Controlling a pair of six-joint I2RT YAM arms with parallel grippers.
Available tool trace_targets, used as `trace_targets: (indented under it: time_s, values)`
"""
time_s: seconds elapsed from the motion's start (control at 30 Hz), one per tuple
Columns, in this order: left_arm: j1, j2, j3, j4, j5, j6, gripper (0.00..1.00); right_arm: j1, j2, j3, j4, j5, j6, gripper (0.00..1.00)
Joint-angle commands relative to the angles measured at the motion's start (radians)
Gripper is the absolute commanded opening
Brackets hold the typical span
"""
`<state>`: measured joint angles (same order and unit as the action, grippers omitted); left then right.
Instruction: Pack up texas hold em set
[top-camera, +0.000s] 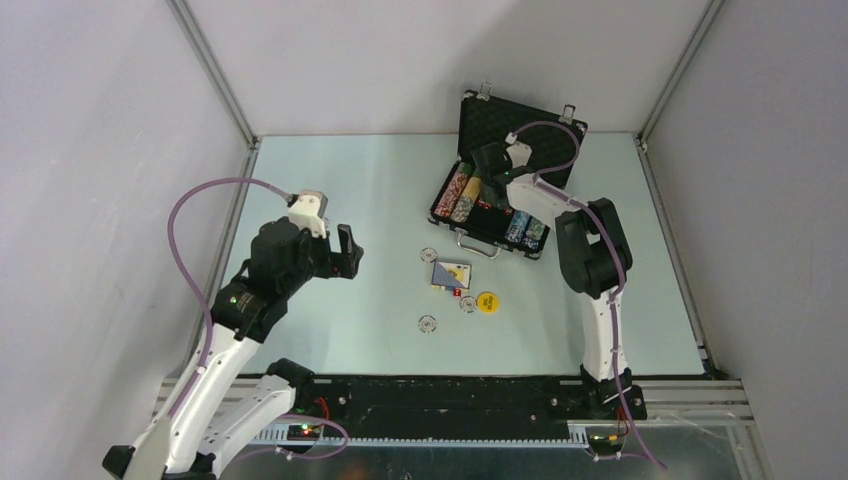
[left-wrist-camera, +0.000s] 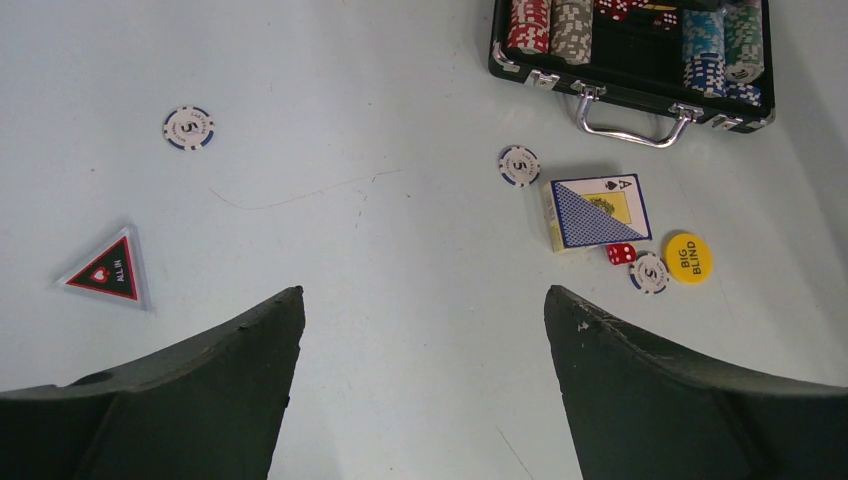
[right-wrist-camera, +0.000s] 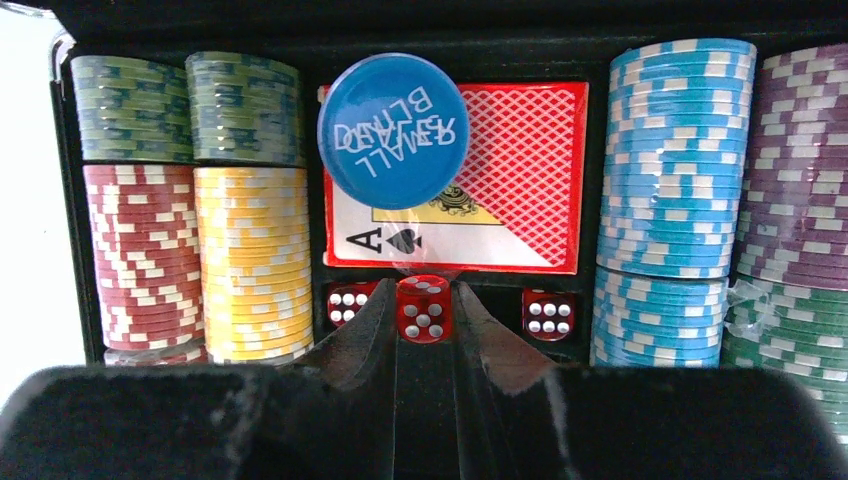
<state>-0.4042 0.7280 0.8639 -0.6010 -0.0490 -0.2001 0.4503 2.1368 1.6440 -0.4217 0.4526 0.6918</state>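
The black briefcase (top-camera: 470, 232) lies open at the back of the table, also in the left wrist view (left-wrist-camera: 640, 92). My right gripper (top-camera: 490, 180) is inside it, shut on a red die (right-wrist-camera: 423, 310) over the dice slot, between two other dice. A blue small-blind disc (right-wrist-camera: 393, 130) lies on a red card deck (right-wrist-camera: 520, 180). On the table lie a blue card deck (left-wrist-camera: 598, 212), a red die (left-wrist-camera: 621, 254), a yellow disc (left-wrist-camera: 688, 257), four chips and a dark triangular piece (left-wrist-camera: 105, 270). My left gripper (left-wrist-camera: 422, 300) is open and empty, left of them.
Stacks of chips (right-wrist-camera: 670, 160) fill the case on both sides of the cards. The case lid (top-camera: 520, 130) stands up at the back. Metal frame rails (top-camera: 225, 90) and grey walls border the table.
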Motion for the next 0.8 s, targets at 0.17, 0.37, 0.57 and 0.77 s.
trace_targets:
  time_s: [0.17,0.37,0.57,0.77]
  values:
    - [0.008,-0.002,0.003,0.031,0.002,0.018,0.95,-0.031,0.009,0.032,-0.010,-0.009,0.040,0.00]
    - [0.007,-0.004,0.002,0.032,0.009,0.021,0.95,-0.030,0.008,0.026,-0.017,-0.024,0.040,0.00]
    - [0.008,-0.006,0.001,0.031,0.014,0.021,0.95,-0.021,-0.010,-0.004,0.002,-0.032,0.038,0.00]
    - [0.008,-0.008,0.001,0.031,0.015,0.022,0.95,-0.019,-0.002,-0.004,-0.007,-0.033,0.036,0.00]
